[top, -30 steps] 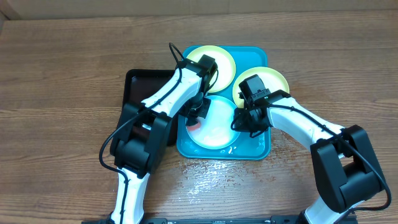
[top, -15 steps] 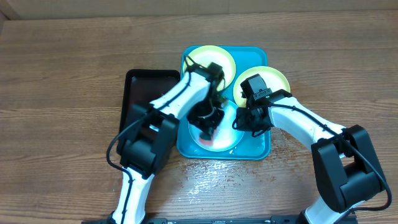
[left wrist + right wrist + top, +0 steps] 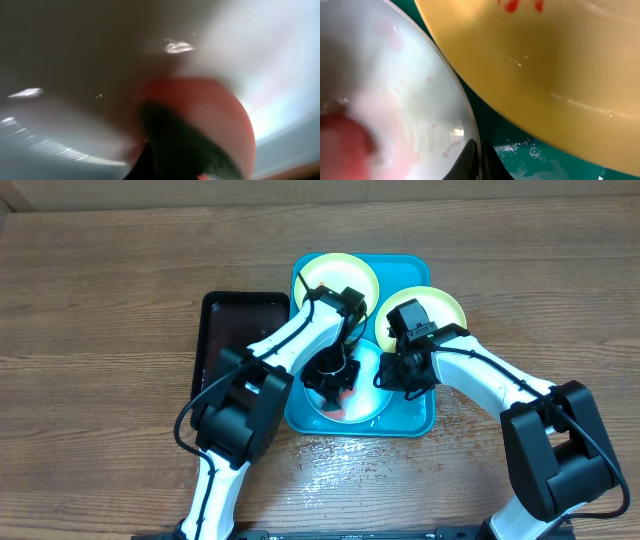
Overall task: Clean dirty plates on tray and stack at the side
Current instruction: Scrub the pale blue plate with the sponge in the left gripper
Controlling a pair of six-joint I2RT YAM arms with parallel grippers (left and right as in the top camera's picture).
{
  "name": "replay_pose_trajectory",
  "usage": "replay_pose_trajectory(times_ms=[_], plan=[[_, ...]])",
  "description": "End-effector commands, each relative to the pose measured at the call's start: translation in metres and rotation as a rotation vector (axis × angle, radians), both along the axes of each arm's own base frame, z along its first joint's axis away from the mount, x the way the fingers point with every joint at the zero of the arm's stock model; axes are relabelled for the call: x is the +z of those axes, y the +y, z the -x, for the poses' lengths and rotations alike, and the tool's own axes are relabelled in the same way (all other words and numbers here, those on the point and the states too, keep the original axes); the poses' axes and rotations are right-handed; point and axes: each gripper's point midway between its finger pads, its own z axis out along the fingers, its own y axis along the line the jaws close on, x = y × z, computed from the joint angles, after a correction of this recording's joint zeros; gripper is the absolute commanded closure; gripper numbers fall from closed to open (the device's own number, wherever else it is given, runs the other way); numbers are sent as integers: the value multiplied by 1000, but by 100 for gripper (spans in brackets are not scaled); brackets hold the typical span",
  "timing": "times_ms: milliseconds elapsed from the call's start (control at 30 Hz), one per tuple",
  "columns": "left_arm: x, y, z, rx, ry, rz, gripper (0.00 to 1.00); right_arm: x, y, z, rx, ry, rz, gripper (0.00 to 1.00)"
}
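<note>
The light-blue rimmed plate (image 3: 362, 402) lies at the front of the turquoise tray (image 3: 420, 420). My left gripper (image 3: 335, 380) is over its front left part, shut on a red sponge (image 3: 342, 396) pressed to the plate. The sponge shows at the bottom centre of the blurred left wrist view (image 3: 220, 115). My right gripper (image 3: 392, 375) is shut on the plate's right rim, which shows in the right wrist view (image 3: 468, 120). Two yellow-green rimmed plates lie at the tray's back (image 3: 340, 272) and back right (image 3: 440, 305). The right one (image 3: 545, 60) has red smears.
A black tray (image 3: 225, 330) lies left of the turquoise tray, partly under my left arm. Water is spilled on the wooden table (image 3: 340, 455) in front of the tray. The tray floor (image 3: 535, 155) is wet.
My left gripper has moved with the red sponge from the plate's left edge to its front left part. My right gripper has held still on the rim.
</note>
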Motion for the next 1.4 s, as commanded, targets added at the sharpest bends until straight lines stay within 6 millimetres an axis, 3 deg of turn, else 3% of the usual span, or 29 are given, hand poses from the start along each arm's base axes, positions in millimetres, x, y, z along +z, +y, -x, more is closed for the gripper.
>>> replay_pose_trajectory(times_ms=[0,200,267,400,567,833,1367], plan=[[-13,83,-46,109,-263,-476,96,-4,-4,4,13,9,24,96],[9,121,-71,144,-460,-723,96,-4,-4,4,13,10,25,96],[10,119,-71,149,-451,-709,96,-4,-4,4,13,9,25,96],[-5,90,-62,71,-339,-524,96,-4,-4,4,13,9,24,96],[-21,12,-40,-90,-152,-32,96,-4,-4,4,13,9,24,96],[-12,-17,-14,-133,-23,174,96,-4,-4,4,13,9,24,96],[6,-55,12,-182,78,408,96,-4,-4,4,13,9,24,96]])
